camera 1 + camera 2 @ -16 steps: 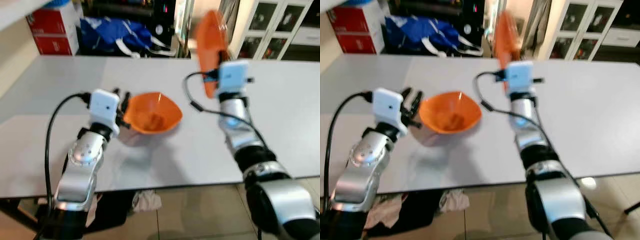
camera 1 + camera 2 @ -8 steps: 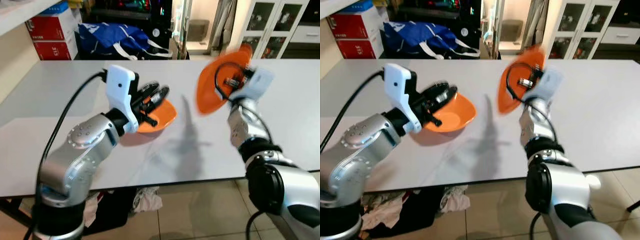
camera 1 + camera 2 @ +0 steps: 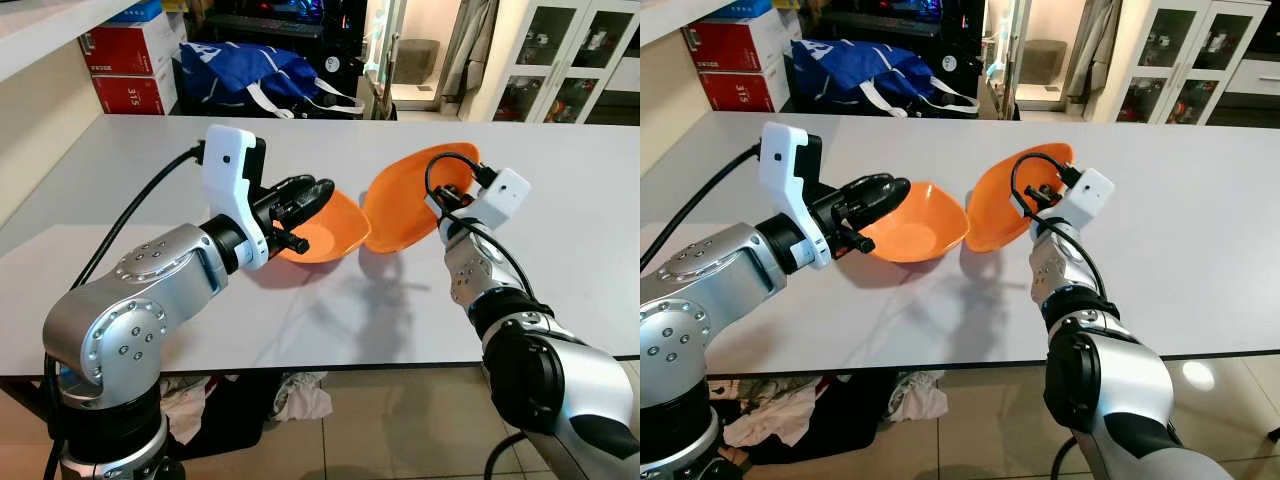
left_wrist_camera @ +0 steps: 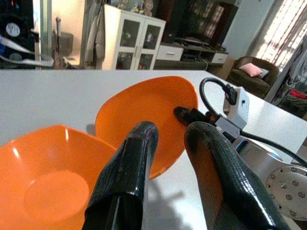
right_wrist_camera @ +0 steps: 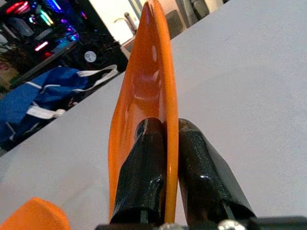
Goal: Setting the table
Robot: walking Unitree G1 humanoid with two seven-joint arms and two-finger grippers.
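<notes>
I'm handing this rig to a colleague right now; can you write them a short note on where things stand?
Left gripper: over the table, at the rim of the left orange bowl; its jaws are apart and do not grip the rim.
Right gripper: jaws shut on the rim of the right orange bowl, held tilted on edge, its lower rim close beside the left bowl.
Done: both bowls brought to the table's middle.
Left: lay the right bowl flat, space the two out, release. A blue bag lies beyond the table.

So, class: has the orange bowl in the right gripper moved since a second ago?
Yes. The right gripper has brought its tilted orange bowl down from up near the table's far edge to beside the left bowl.
</notes>
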